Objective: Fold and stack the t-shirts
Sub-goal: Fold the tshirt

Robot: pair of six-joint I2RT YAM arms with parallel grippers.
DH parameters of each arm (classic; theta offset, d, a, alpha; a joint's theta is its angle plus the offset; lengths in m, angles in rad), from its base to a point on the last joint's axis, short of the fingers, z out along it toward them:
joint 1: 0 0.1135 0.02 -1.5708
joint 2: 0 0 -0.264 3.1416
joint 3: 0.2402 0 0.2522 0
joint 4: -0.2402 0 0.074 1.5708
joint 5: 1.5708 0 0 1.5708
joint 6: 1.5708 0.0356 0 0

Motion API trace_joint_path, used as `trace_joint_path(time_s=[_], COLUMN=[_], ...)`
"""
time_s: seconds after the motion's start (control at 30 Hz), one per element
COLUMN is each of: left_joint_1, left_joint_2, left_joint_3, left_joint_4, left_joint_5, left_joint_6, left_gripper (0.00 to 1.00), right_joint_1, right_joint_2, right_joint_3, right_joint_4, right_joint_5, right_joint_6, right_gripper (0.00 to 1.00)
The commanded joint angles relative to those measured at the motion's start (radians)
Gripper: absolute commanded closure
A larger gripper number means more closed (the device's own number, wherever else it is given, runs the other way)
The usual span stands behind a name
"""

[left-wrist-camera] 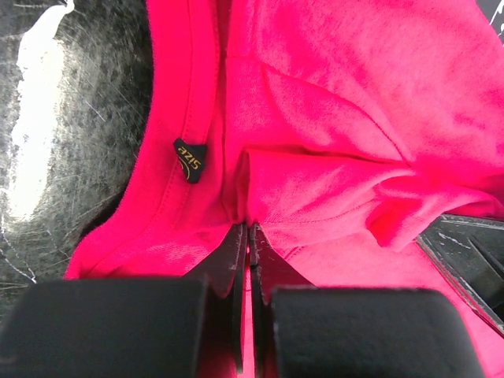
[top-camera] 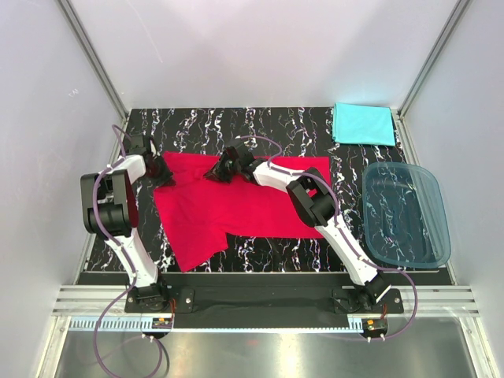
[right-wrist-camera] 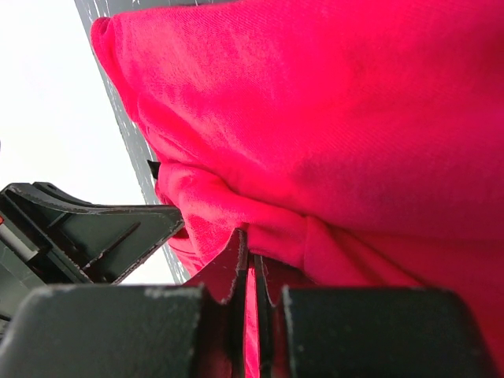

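Left fingers [left-wrist-camera: 236,253] are clenched on a fold of the bright red cloth t-shirt [top-camera: 236,206] beside its collar; right fingers [right-wrist-camera: 235,264] are clamped on a fold in from its far edge. It is spread on the black marbled tabletop [top-camera: 315,130]; the folded turquoise cloth t-shirt [top-camera: 363,124] is laid at the far-right corner.

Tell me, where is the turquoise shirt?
Seen from above, the turquoise shirt lies folded in the table's far right corner, just behind the blue tub, apart from the red shirt.
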Motion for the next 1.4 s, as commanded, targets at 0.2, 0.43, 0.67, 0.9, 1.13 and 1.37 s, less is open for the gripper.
trace_joint_path(time_s=[0.2, 0.43, 0.67, 0.9, 1.13, 1.37], left_joint_1=[0.001, 0.001, 0.003, 0.001, 0.012, 0.015], left_joint_2=[-0.098, -0.133, -0.153, -0.197, -0.248, -0.271], left_joint_3=[0.015, 0.023, -0.003, -0.029, -0.072, -0.107], left_joint_4=[0.019, -0.021, -0.035, -0.051, -0.087, -0.119], left_joint_5=[-0.006, -0.006, 0.009, 0.016, 0.043, 0.04], left_joint_6=[0.002, 0.004, 0.004, 0.005, 0.001, 0.008], left_gripper=[1.0, 1.0, 1.0, 1.0, 1.0, 1.0], right_joint_1=[0.011, 0.011, 0.004, -0.007, -0.009, -0.01], right_joint_2=[-0.049, -0.078, -0.153, -0.173, -0.198, -0.218], right_joint_3=[0.004, 0.022, -0.001, 0.004, -0.025, -0.063], right_joint_4=[-0.099, -0.168, -0.224, -0.24, -0.281, -0.301], right_joint_5=[-0.013, -0.028, -0.083, -0.146, -0.211, -0.255], right_joint_6=[-0.032, -0.069, -0.093, -0.141, -0.133, -0.168], right_gripper=[1.0, 1.0, 1.0, 1.0, 1.0, 0.99])
